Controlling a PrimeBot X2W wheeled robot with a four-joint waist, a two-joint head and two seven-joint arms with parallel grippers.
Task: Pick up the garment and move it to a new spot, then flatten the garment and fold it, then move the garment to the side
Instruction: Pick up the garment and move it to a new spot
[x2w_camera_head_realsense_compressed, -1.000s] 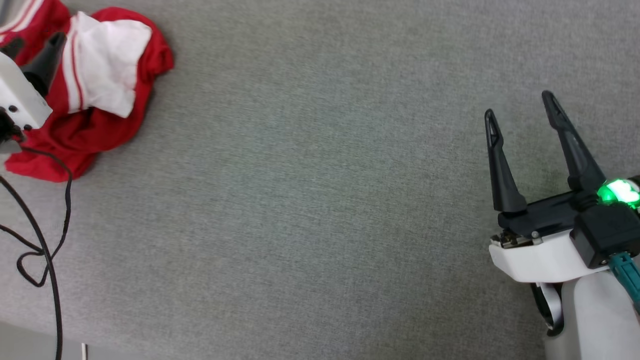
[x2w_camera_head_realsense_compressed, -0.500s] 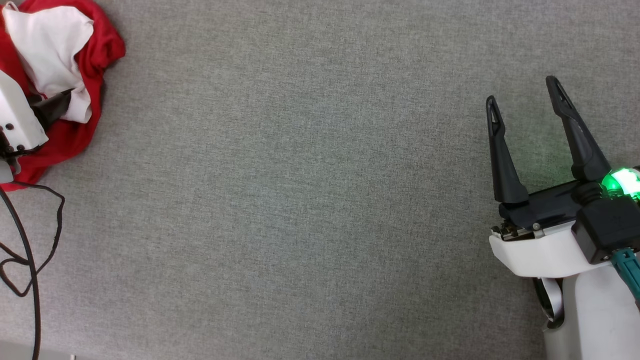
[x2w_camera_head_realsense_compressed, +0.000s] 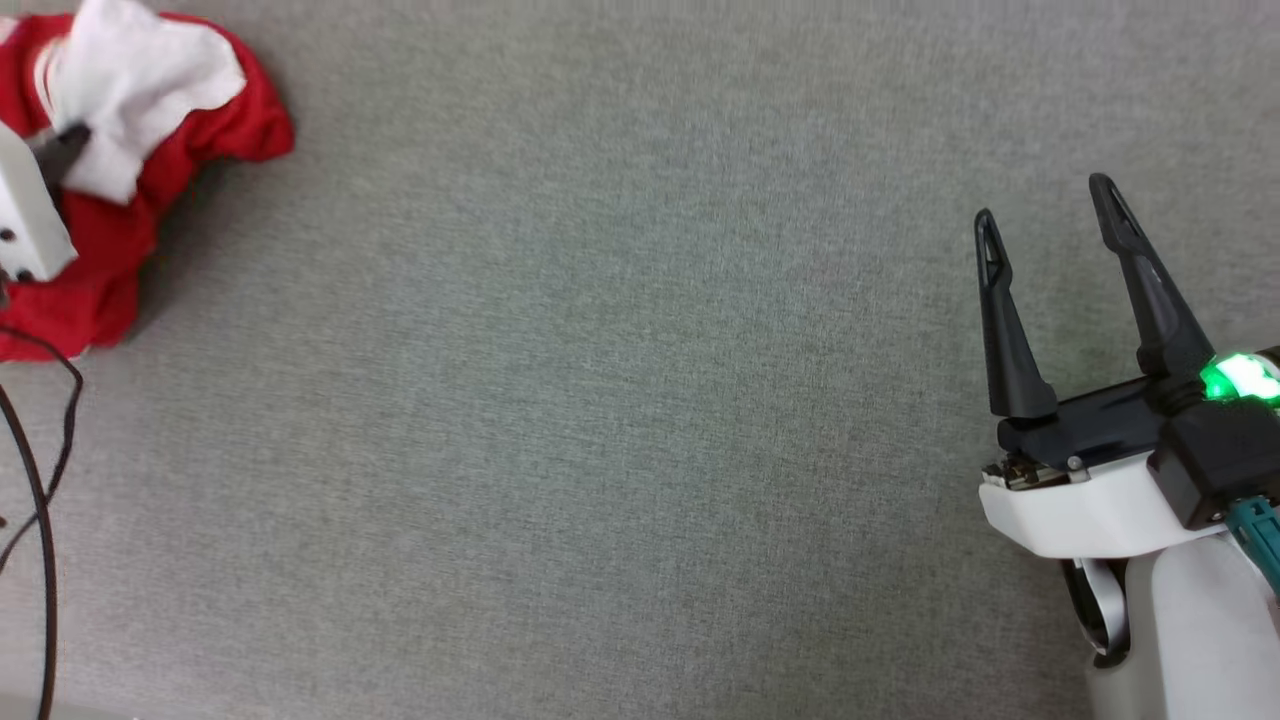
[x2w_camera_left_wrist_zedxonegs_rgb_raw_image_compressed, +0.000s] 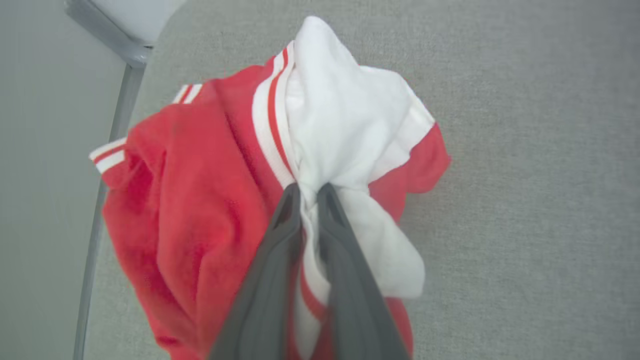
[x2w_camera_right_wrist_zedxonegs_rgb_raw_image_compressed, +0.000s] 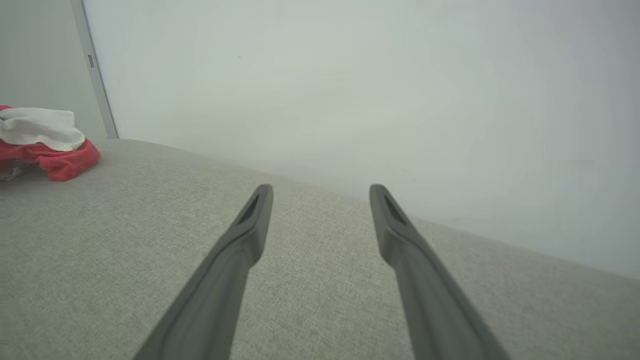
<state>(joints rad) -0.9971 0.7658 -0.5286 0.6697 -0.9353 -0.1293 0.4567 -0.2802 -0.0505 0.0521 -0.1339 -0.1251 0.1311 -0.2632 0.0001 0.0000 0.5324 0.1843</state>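
Observation:
The garment (x2w_camera_head_realsense_compressed: 190, 125) is a crumpled red shirt with a white sleeve, bunched at the far left of the grey cloth surface. My left gripper (x2w_camera_left_wrist_zedxonegs_rgb_raw_image_compressed: 309, 192) is shut on a fold of the garment (x2w_camera_left_wrist_zedxonegs_rgb_raw_image_compressed: 200, 200), pinching white sleeve cloth and stripe trim between its fingers. In the head view just its white housing and one dark finger (x2w_camera_head_realsense_compressed: 62, 150) show against the cloth. My right gripper (x2w_camera_head_realsense_compressed: 1045, 215) stands open at the lower right, far from the garment (x2w_camera_right_wrist_zedxonegs_rgb_raw_image_compressed: 55, 160), with nothing between its fingers (x2w_camera_right_wrist_zedxonegs_rgb_raw_image_compressed: 250, 225).
A black cable (x2w_camera_head_realsense_compressed: 40, 480) loops along the left edge of the grey surface (x2w_camera_head_realsense_compressed: 600, 400). A metal frame edge (x2w_camera_left_wrist_zedxonegs_rgb_raw_image_compressed: 107, 150) borders the surface behind the garment. A pale wall (x2w_camera_right_wrist_zedxonegs_rgb_raw_image_compressed: 350, 90) rises behind the surface.
The left gripper has closed on the garment's white sleeve fold. The garment's bunched shape has shifted with it. The head camera has moved a little; the right gripper stays open.

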